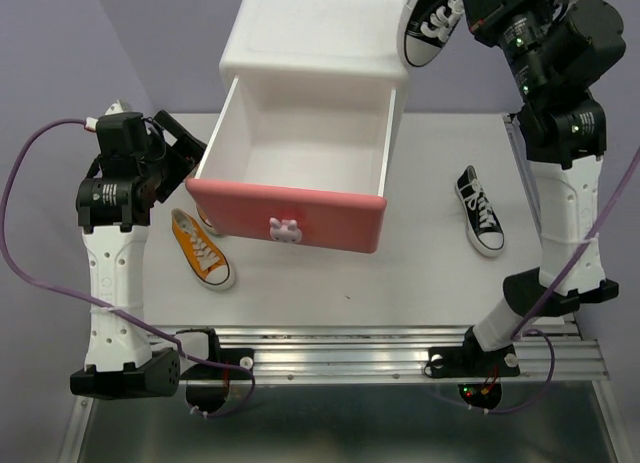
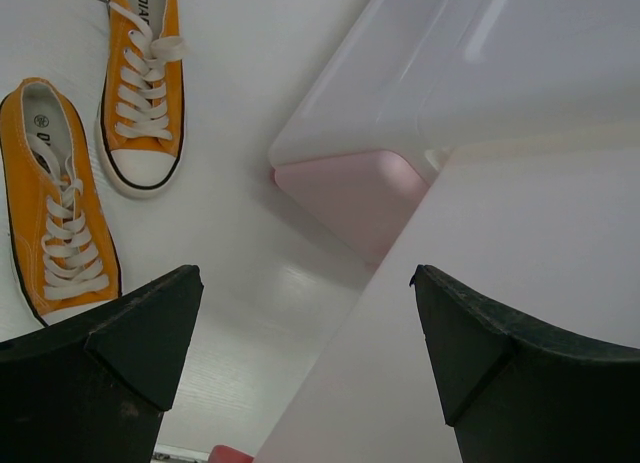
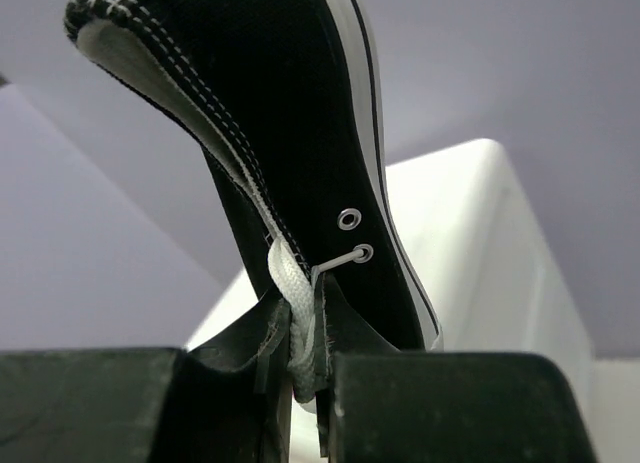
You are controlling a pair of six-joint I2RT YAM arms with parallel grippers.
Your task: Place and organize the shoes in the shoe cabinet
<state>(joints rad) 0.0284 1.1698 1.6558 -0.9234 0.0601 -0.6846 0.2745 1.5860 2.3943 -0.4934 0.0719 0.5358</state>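
Note:
The white shoe cabinet (image 1: pixel 320 33) stands at the back, its upper drawer pulled out, with a dark pink front (image 1: pixel 240 205) and a bunny knob (image 1: pixel 286 229). The drawer holds nothing. My right gripper (image 1: pixel 468 21) is shut on a black shoe (image 1: pixel 430 31) and holds it high by the cabinet's top right corner. The right wrist view shows the jaws (image 3: pixel 300 353) pinching that shoe (image 3: pixel 290 133) by its lace. The other black shoe (image 1: pixel 480 211) lies on the table to the right. One orange shoe (image 1: pixel 201 247) lies left of the drawer; the second (image 2: pixel 143 83) lies beside the first (image 2: pixel 58 233). My left gripper (image 1: pixel 185 148) is open and empty beside the drawer's left wall (image 2: pixel 500 273).
The open drawer overhangs the middle of the white table (image 1: pixel 420 273). A pink lower drawer front shows under the open one. A metal rail (image 1: pixel 380 348) runs along the near edge. A purple wall (image 1: pixel 150 43) rises behind.

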